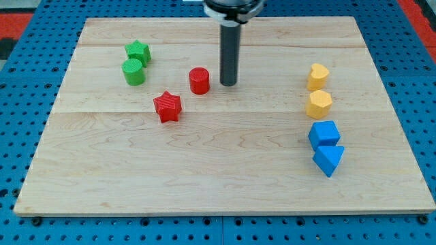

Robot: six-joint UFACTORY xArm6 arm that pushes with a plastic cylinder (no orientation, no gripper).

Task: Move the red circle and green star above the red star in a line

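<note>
The red circle [199,80] stands on the wooden board left of centre. The red star [167,107] lies below and to the left of it. The green star [137,52] sits at the view's upper left, touching the green circle [133,71] just below it. My tip [229,84] rests on the board just to the right of the red circle, a small gap apart from it.
A yellow heart [317,77] and a yellow hexagon [319,104] stand at the view's right. Below them are a blue cube [324,134] and a blue triangle [329,160]. The board's edge [225,211] runs along the view's bottom, on a blue pegboard.
</note>
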